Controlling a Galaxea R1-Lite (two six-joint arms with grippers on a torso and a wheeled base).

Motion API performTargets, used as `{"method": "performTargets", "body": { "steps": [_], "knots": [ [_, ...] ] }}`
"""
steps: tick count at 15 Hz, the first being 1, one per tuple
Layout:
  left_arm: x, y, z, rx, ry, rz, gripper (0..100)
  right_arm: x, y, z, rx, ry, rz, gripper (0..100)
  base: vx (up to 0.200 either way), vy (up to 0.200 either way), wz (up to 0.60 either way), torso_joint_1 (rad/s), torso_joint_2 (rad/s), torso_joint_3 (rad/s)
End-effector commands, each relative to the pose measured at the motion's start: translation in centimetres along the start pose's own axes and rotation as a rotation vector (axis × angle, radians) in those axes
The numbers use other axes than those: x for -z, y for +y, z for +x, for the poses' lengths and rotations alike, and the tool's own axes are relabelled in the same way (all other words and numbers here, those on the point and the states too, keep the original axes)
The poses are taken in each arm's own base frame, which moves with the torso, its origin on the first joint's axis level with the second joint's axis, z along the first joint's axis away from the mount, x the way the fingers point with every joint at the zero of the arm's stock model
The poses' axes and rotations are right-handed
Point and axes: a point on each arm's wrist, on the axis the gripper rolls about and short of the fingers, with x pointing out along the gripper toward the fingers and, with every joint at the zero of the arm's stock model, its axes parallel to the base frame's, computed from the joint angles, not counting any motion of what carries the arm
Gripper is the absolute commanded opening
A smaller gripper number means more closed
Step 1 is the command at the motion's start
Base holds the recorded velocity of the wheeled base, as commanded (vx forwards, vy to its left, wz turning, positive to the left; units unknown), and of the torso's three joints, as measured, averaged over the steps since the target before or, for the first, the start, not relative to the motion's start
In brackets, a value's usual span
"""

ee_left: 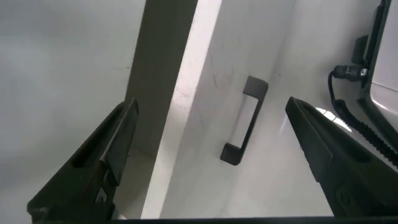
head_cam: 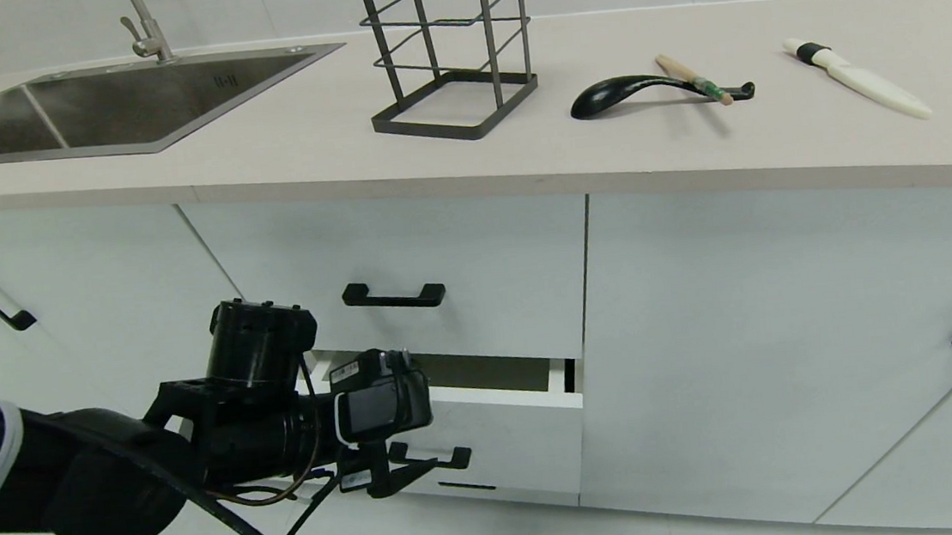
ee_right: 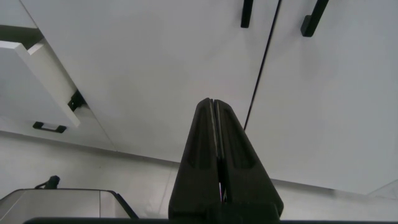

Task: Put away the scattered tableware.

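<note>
One drawer (head_cam: 517,436) ajar — left end effector (ee_left: 211,106) spread wide by its handle (ee_left: 244,121), right end effector (ee_right: 213,102) closed, empty

A kitchen: steel sink (head_cam: 117,105) and faucet (head_cam: 145,29) in a countertop (head_cam: 518,152) over white cabinets (head_cam: 759,346).

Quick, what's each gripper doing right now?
Left gripper: open, empty, fingers either side of the drawer handle ahead.
Right gripper: closed, holding nothing.
</note>
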Motion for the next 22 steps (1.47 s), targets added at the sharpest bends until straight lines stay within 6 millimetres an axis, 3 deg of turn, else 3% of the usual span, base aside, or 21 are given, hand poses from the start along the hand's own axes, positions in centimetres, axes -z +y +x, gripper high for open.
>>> {"method": "performTargets", "body": {
  "steps": [1, 14, 22],
  "knots": [
    [0.8, 0.0, 1.0, 0.019, 0.022, -0.016, 100, 0.0, 0.0, 0.0, 0.0, 0.001, 0.0, 0, 0.0, 0.0, 0.0, 0.0, 0.0, 0.0],
    [1.7, -1.3, 1.5, 0.079, 0.044, -0.036, 100, 0.0, 0.0, 0.0, 0.0, 0.001, 0.0, 0, 0.0, 0.0, 0.0, 0.0, 0.0, 0.0],
    [2.4, -7.8, -4.4, 0.166, 0.072, -0.051, 100, 0.0, 0.0, 0.0, 0.0, 0.001, 0.0, 0, 0.0, 0.0, 0.0, 0.0, 0.0, 0.0]
  ]
}}
